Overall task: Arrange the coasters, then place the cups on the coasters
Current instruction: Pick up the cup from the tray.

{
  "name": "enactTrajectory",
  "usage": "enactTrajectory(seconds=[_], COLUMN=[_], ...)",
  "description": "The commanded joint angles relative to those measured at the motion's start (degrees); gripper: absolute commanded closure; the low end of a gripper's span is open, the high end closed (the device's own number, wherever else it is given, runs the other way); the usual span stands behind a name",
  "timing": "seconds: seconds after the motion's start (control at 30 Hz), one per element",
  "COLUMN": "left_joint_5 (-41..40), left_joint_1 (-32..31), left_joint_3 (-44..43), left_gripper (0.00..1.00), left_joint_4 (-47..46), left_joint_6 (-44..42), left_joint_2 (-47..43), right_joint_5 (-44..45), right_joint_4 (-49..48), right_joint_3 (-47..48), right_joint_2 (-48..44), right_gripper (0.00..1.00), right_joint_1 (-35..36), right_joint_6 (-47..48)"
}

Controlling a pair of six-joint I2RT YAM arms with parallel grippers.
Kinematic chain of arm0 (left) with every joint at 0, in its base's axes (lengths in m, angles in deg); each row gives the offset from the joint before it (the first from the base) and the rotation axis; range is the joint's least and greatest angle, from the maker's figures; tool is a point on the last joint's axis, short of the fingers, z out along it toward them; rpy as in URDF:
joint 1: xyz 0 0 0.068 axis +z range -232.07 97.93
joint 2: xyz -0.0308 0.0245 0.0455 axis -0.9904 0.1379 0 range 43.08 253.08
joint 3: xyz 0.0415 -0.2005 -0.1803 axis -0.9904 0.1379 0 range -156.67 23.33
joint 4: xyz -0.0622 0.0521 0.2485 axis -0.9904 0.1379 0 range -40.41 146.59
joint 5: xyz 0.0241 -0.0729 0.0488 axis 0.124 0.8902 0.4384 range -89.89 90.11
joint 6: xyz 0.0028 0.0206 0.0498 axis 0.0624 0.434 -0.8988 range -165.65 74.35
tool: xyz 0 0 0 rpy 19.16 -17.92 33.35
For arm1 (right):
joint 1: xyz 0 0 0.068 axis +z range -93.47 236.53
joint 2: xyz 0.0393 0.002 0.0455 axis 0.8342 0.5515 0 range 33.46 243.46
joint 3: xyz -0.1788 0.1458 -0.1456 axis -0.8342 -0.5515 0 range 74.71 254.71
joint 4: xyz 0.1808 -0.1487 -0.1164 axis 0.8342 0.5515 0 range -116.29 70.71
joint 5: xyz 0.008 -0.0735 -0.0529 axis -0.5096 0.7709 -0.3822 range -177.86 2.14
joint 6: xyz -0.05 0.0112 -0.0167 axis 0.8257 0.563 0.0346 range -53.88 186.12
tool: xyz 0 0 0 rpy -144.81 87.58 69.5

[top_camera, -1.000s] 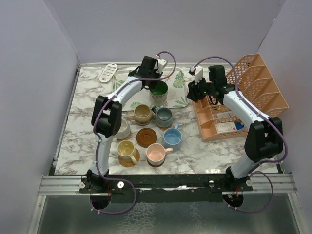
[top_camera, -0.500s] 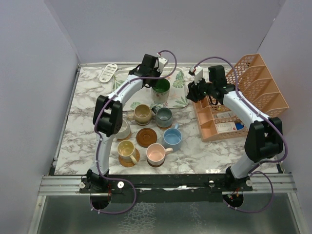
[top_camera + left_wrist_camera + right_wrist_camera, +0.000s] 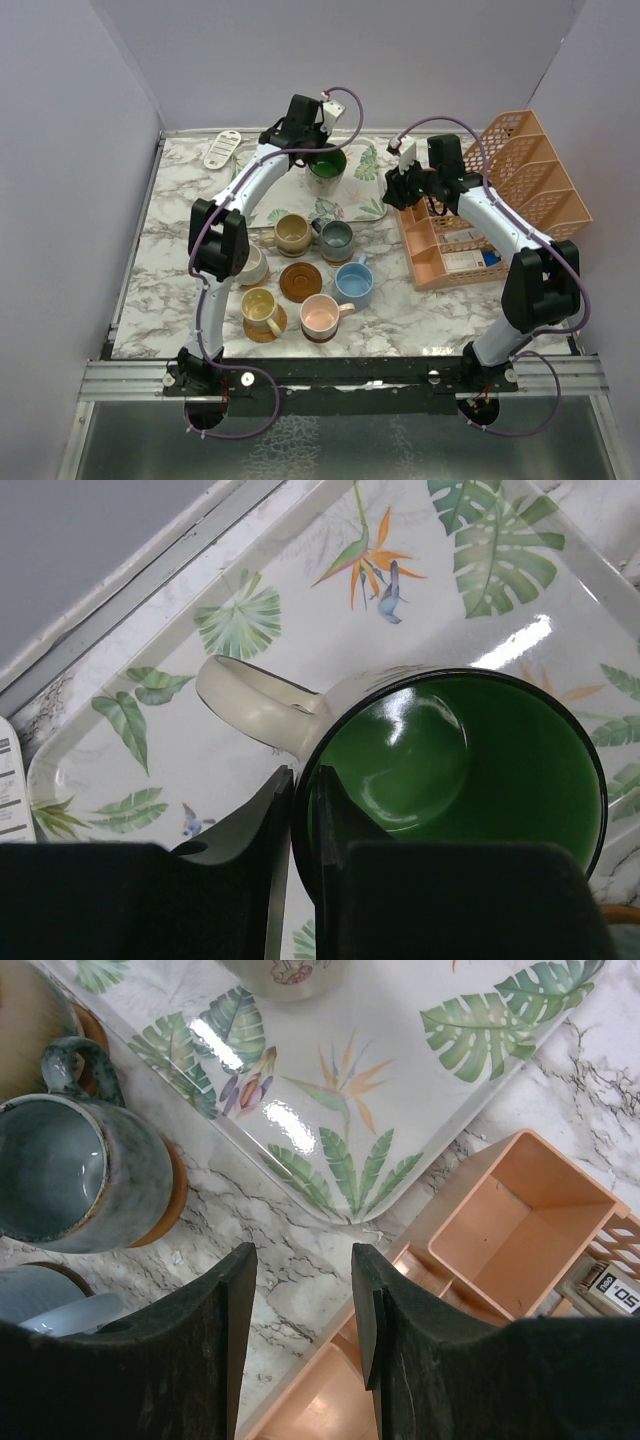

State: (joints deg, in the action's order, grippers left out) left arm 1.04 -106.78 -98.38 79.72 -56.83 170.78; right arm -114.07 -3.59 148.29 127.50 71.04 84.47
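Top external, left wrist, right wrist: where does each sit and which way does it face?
Top external: above and behind the bases, looking down on the table; left arm and right arm show.
Left wrist: looking down at the leaf tray; left hand shows, pinching the rim of the green mug.
Right wrist: looking down at tray corner, grey-blue mug, orange rack; open right hand shows.
Both wrist views share the tray.

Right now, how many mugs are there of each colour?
green-inside mug: 1
tan mug: 1
grey-blue mug: 1
light blue mug: 1
pink mug: 1
yellow mug: 1
cream-white mug: 1
Total: 7
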Motion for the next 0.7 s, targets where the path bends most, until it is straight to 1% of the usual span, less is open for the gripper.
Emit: enactTrajectory(seconds=[0.0,0.13,0.27,0.47,0.67], left_joint_5=[0.30,2.06,5.37,8.96,14.69], left_joint_1=[-0.01,-0.05,-0.12,-0.11,-0.10], left_joint_3=[-4.49,-2.44,4.17,12.78,22.30], left_gripper=[1.00,1.00,1.00,1.00,1.00], left_joint_4=[-2.53,-0.88,-0.57,2.39,4.79], left_joint_6=[-0.73,-3.41,-5.55,-1.93,0.12], left_joint_2=[-10.06,-15.05,-23.85,-34.70,-43.16], right_joint_5=[-0.42,0.45,1.38,3.00,4.47], right_joint_4=[-1.54,-1.86,-2.08,-2.47,-2.75], right_joint_3=[-0.34,-0.32,-0.15,0.08,0.01], right_joint_2=[-2.82,-3.09,-3.33,-3.28,-2.79], right_gripper=[0.56,0.56,0.56,0.56,0.55], right_joint_1=[-0.36,-0.35,-0.35,-0.35,-0.40], right_joint_6=[0.09,-0.86,-1.74,-3.63,-4.55])
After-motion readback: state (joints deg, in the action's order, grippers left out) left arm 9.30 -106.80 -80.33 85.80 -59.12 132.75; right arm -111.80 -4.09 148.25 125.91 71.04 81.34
